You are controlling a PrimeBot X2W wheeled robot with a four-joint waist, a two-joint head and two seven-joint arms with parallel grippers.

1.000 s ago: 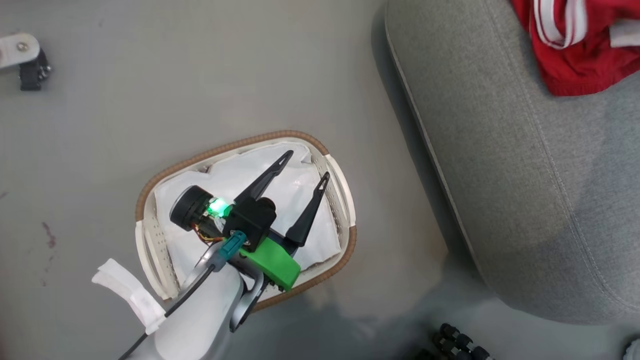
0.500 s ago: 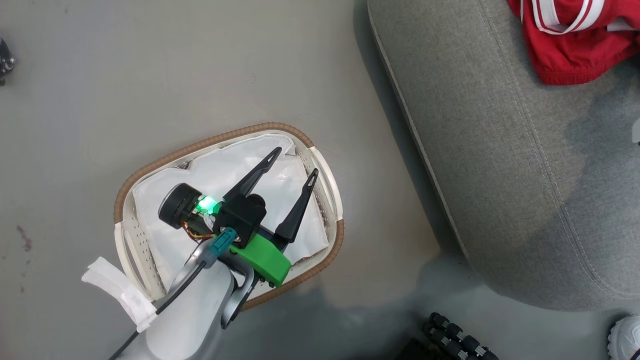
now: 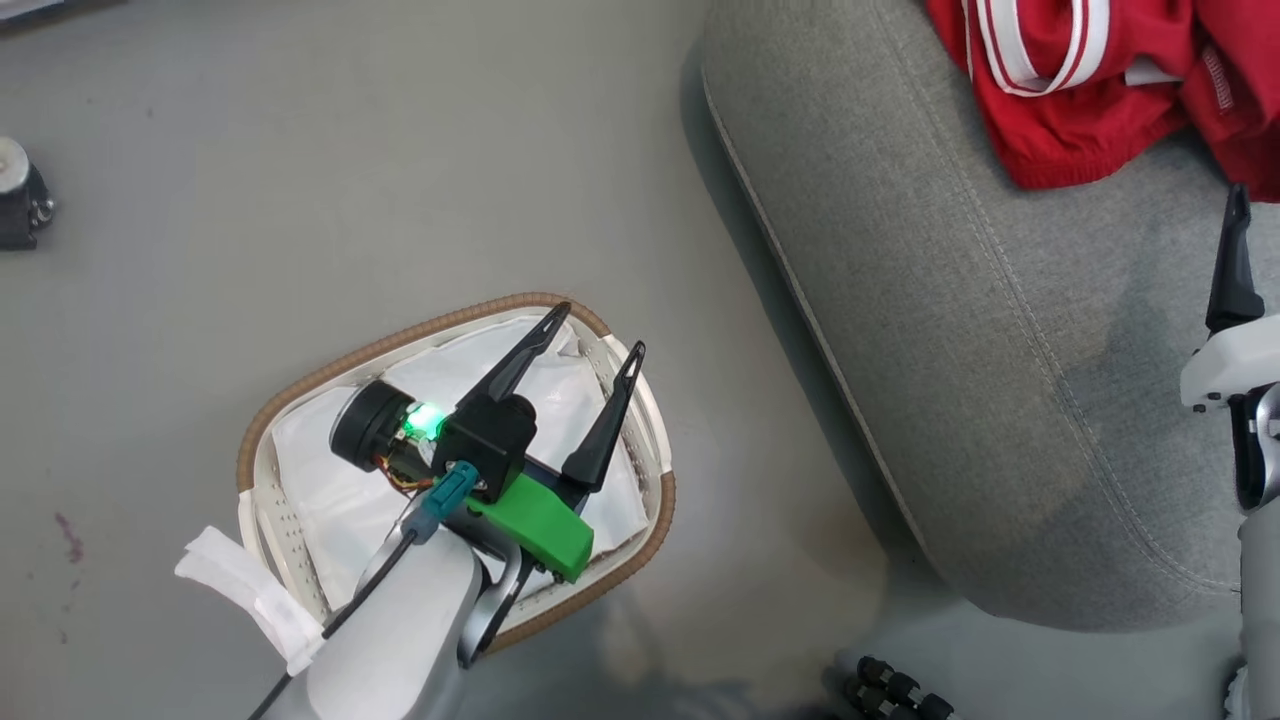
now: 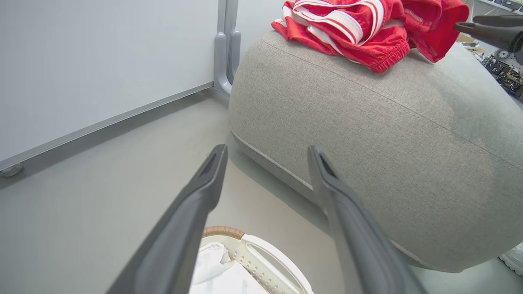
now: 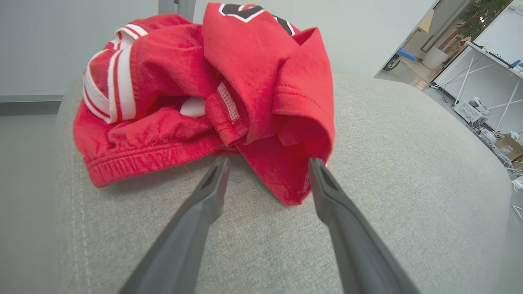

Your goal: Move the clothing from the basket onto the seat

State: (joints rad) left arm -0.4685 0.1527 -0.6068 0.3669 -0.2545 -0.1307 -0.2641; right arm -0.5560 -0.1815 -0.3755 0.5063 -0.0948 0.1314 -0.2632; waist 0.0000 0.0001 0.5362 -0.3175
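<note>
Where the clothing lies: the red clothing (image 3: 1080,100) sits in a crumpled heap on top of the seat (image 3: 1000,380), toward its far end and well apart from the basket (image 3: 668,500)
Clothing, detail: a folded band with white stripes and trim shows on the heap's left in the right wrist view; black-and-white lettering (image 5: 245,10) shows at the top of the heap; a hemmed fold hangs down at its front
Seat: large grey fabric cushion with a rounded edge and a stitched seam, standing on the grey floor (image 3: 300,150) near the basket
Basket: small oval, white perforated walls, brown woven rim; it stands on the floor to the left of the seat, and a crumpled white liner (image 3: 330,470) lies inside it
Left gripper: the left gripper (image 3: 598,330) hangs over the basket, its fingers spread wide apart with nothing between them, the tips over the basket's far rim in the head view
Left wrist: a green block (image 3: 535,520) and a lit green lamp (image 3: 428,420) sit behind the fingers
Right gripper: the right gripper (image 5: 268,161) is over the seat just in front of the heap, fingers spread apart and clamped on nothing; the hanging fold of red cloth meets the tip of one finger, though whether it touches I cannot tell
Right gripper, head view: one dark finger (image 3: 1232,260) points up toward the clothing at the right edge
Background: a pale wall panel (image 4: 102,61) stands behind the seat
</note>
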